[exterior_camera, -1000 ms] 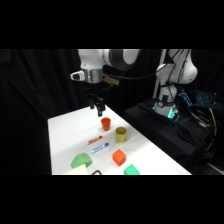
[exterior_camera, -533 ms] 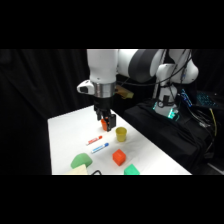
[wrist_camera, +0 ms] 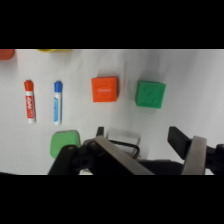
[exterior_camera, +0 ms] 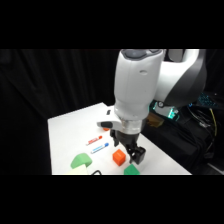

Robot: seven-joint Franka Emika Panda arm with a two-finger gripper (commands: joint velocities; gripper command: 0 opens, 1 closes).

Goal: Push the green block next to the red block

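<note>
Approach step: gripper point(wrist_camera: 145, 150) above table, jaws apart, empty. Green block point(wrist_camera: 150, 94) beside red block point(wrist_camera: 105, 89), prob. small gap. Next: nudge closer.

White arm lowered over the counter point(exterior_camera: 70, 127)

The end effector point(exterior_camera: 131, 152) is held low, pointing straight down just above the counter surface, with the bulky white wrist housing upright above it. In the wrist view, its two fingers point(wrist_camera: 192, 152) are seen spread apart, with nothing held between them.
</note>
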